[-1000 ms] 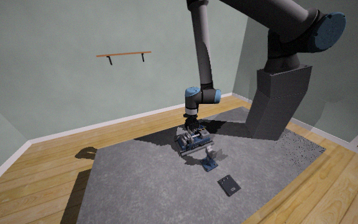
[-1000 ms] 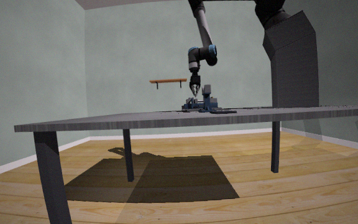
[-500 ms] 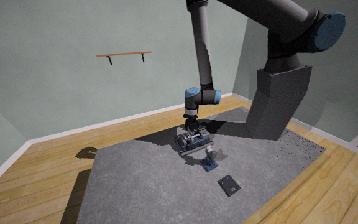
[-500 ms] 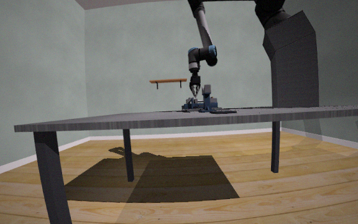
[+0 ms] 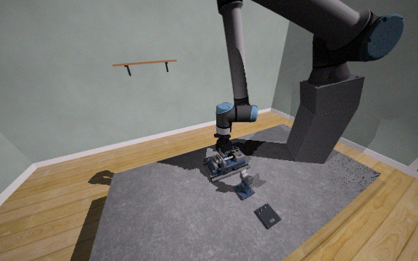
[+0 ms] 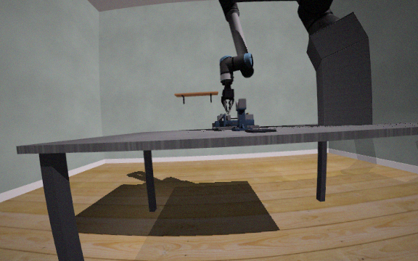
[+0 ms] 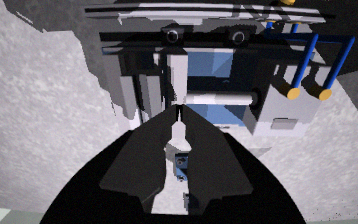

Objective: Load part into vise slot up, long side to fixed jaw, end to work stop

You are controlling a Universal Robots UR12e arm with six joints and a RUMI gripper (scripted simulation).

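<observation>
Above the vise (image 5: 227,163) (image 6: 231,122) (image 7: 215,75), the claw (image 5: 224,148) (image 6: 228,109) (image 7: 179,105) points down, fingertips together, with nothing between them; whether they touch it, I cannot tell.

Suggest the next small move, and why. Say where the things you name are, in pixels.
I'd probably lift the gripper (image 5: 225,152) (image 6: 228,112) (image 7: 179,105) slightly: it's shut with nothing visible in its fingers, its tips overlap the rod-side jaw's edge in the wrist view, and the infeed plate (image 5: 267,215) (image 6: 263,130) holds no block, so check the vise (image 5: 231,168) (image 6: 250,120) (image 7: 280,115).
</observation>
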